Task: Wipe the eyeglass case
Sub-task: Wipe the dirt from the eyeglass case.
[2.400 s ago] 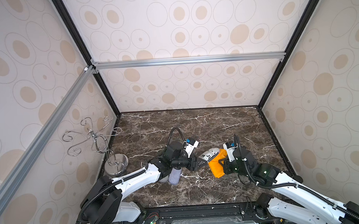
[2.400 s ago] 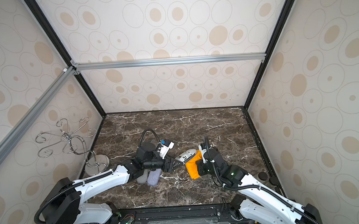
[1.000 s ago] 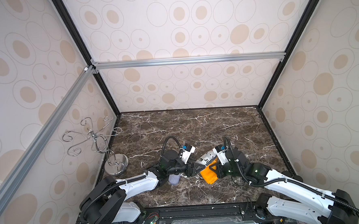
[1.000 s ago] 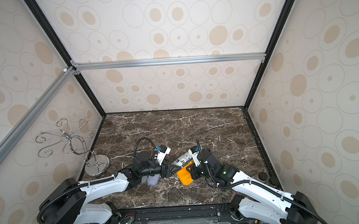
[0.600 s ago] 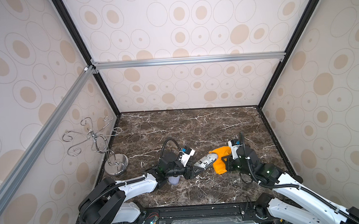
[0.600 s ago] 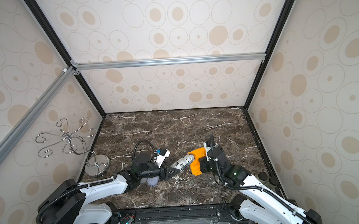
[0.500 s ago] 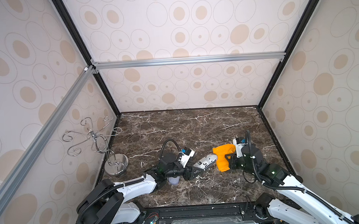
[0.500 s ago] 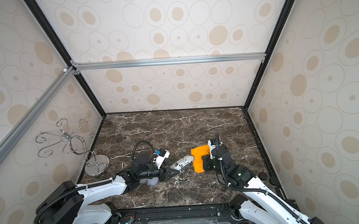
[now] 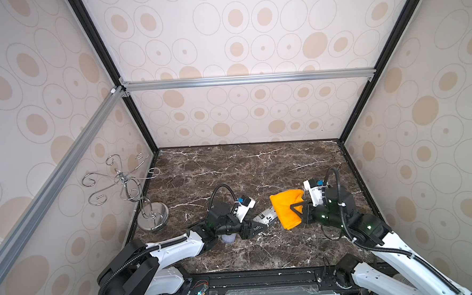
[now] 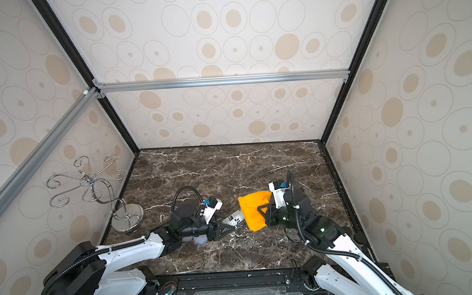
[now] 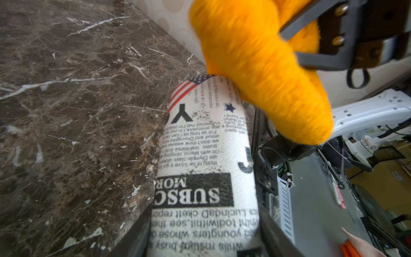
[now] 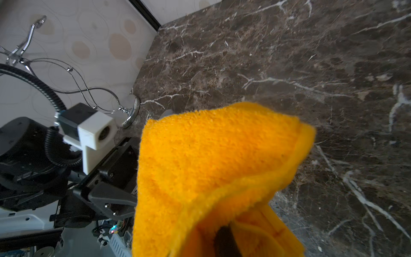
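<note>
Marble tabletop (image 9: 230,168) near its front edge, eyeglass case (image 9: 266,217) between the arms, mid-wipe by the look of it.
Clamped at one end in left claw (image 9: 257,226), leaving the far end exposed; met there by orange cloth (image 9: 283,206), pinched tight in right claw (image 9: 295,209).

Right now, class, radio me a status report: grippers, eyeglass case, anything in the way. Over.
Left gripper shut on eyeglass case. Right gripper shut on orange cloth, at case's far end. Wire stand well aside.
</note>
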You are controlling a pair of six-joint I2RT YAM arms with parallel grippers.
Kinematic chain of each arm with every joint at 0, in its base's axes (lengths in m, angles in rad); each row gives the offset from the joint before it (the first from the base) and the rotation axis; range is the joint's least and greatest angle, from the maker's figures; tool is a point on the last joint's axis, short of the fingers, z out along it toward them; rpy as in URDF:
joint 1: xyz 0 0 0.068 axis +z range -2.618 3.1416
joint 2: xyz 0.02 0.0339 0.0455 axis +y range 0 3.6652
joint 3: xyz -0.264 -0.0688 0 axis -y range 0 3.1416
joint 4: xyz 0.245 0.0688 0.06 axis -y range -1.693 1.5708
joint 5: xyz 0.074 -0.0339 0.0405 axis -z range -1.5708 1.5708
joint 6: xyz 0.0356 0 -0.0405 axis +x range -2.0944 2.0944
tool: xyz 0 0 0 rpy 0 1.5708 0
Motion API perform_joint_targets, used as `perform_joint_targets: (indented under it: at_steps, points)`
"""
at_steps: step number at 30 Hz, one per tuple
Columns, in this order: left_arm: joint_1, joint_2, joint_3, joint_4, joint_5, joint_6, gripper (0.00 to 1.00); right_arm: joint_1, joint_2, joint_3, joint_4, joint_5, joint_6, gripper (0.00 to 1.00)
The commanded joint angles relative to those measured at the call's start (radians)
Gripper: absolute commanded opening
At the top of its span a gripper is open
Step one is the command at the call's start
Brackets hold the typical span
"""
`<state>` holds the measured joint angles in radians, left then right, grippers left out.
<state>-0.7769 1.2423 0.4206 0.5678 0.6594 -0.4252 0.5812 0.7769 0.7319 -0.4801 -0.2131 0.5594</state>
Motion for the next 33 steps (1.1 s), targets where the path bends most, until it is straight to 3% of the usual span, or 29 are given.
perform_joint_targets:
  at_steps: [1,4,7,20,25,30,33]
  points:
    - [-0.003,-0.044,0.002,0.061,0.050,0.037,0.46,-0.006,0.036,0.026,-0.019,0.018,-0.007,0.00]
    - [-0.007,-0.059,-0.008,0.077,0.072,0.029,0.46,-0.012,0.075,0.044,-0.053,0.119,-0.013,0.00]
    - [-0.018,-0.069,-0.014,0.077,0.067,0.032,0.46,-0.018,0.111,0.055,-0.063,0.137,-0.016,0.00]
    - [-0.046,-0.015,0.001,0.047,0.005,0.060,0.46,-0.018,-0.095,-0.009,0.032,-0.104,-0.090,0.00]
    - [-0.063,-0.012,-0.001,0.067,0.009,0.064,0.47,-0.018,-0.019,0.008,-0.026,0.003,-0.091,0.00]
    - [-0.068,-0.021,-0.003,0.070,0.000,0.074,0.46,-0.019,0.052,0.029,-0.103,0.222,-0.059,0.00]
    - [-0.070,-0.023,-0.005,0.075,-0.004,0.075,0.46,-0.019,0.048,0.036,-0.101,0.191,-0.079,0.00]
